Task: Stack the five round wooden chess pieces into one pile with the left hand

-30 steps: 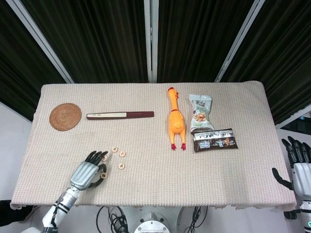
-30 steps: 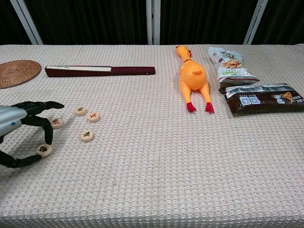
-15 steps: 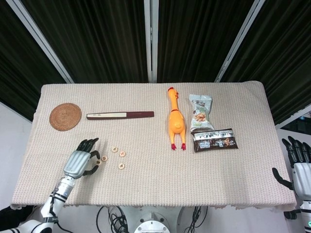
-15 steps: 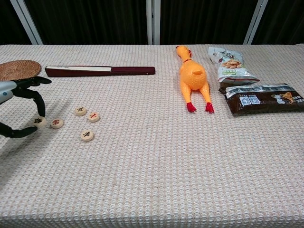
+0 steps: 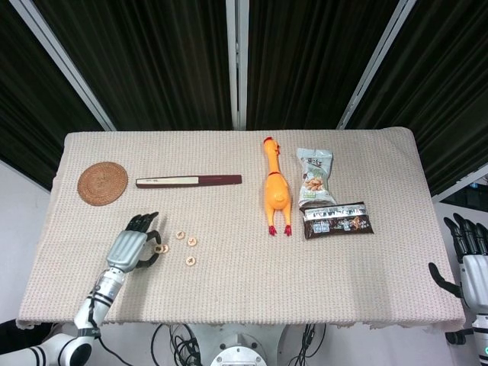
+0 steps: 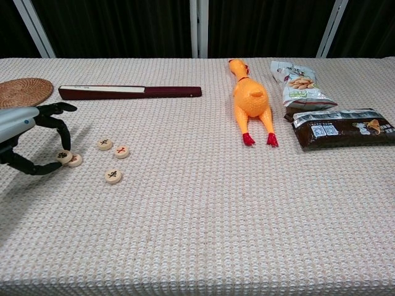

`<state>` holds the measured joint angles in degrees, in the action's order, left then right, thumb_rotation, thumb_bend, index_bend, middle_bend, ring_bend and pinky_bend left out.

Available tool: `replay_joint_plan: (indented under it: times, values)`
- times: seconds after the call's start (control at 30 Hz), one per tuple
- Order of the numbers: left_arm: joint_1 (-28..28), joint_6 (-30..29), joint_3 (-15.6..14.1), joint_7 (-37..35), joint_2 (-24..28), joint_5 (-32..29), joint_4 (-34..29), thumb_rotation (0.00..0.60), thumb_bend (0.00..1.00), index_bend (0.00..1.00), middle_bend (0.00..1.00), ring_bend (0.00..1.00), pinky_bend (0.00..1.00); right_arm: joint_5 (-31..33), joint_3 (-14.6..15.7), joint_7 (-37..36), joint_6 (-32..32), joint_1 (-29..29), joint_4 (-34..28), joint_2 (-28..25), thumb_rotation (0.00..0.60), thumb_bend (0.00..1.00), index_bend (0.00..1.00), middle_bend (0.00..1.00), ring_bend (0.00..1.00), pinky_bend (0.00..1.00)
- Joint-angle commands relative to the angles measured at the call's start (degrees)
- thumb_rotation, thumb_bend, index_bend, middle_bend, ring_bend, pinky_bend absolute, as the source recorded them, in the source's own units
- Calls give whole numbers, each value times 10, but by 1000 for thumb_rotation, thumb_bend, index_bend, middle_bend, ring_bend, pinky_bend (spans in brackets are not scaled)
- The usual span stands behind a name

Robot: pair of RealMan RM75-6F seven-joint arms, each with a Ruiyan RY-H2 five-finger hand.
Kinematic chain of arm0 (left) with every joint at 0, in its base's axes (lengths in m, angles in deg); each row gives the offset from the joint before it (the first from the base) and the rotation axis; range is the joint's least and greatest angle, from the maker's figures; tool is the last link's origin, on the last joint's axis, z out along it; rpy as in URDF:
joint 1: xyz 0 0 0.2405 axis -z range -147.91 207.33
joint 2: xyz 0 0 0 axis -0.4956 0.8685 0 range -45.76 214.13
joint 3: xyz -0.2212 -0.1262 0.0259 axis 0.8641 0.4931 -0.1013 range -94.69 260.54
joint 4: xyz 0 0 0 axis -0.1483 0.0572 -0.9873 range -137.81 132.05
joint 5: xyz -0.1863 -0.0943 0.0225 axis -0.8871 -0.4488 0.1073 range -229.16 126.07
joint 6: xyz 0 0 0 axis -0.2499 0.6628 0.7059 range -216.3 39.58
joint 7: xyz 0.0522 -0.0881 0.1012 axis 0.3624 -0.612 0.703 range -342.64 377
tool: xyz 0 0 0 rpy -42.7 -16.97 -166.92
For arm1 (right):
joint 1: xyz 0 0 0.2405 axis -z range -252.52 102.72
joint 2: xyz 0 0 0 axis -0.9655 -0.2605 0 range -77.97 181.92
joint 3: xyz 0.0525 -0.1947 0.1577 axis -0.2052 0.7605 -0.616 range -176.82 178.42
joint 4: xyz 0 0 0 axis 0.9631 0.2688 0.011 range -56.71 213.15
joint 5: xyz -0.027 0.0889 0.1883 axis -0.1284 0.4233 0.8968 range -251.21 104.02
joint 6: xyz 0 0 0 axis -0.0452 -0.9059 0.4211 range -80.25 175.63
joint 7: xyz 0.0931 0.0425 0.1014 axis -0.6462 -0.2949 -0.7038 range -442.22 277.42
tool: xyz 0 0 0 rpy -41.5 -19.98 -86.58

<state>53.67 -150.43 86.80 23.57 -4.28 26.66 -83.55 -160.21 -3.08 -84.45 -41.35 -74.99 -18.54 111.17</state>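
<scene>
Only the head view shows the right hand, fingers spread, holding nothing. Left hand pinches a round wooden chess piece at 9 o'clock of the others.

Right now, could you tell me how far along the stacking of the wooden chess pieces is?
Just starting; no finished pile shows. The left hand pinches one piece and has it partly over a second piece, so the first stack is only being placed. Three more pieces lie apart and flat on the table cloth, still to be added. The right hand waits off the table's edge.
</scene>
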Motion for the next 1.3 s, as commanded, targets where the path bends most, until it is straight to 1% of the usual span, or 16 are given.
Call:
replay_joint_plan:
  times: [0.03, 0.4, 0.83, 1.3]
  values:
    - [2, 1, 0, -1, -1, -2, 1, 600, 322, 483, 0, 0, 0, 0, 0, 0, 1, -1, 0, 0, 600, 256, 0, 0, 0, 0]
    - [7, 2, 0, 14, -1, -9, -4, 600, 323, 457, 0, 0, 0, 7, -1, 3, 9, -3, -1, 0, 600, 256, 0, 0, 0, 0]
    - [12, 9, -2, 16, -8, -19, -1, 600, 322, 456, 0, 0, 0, 5, 0, -1, 5, -2, -1, -2, 600, 256, 0, 0, 0, 0]
    - [15, 6, -5, 14, -7, -15, -6, 600, 319, 438, 0, 0, 0, 6, 0, -1, 6, -1, -1, -2, 600, 256, 0, 0, 0, 0]
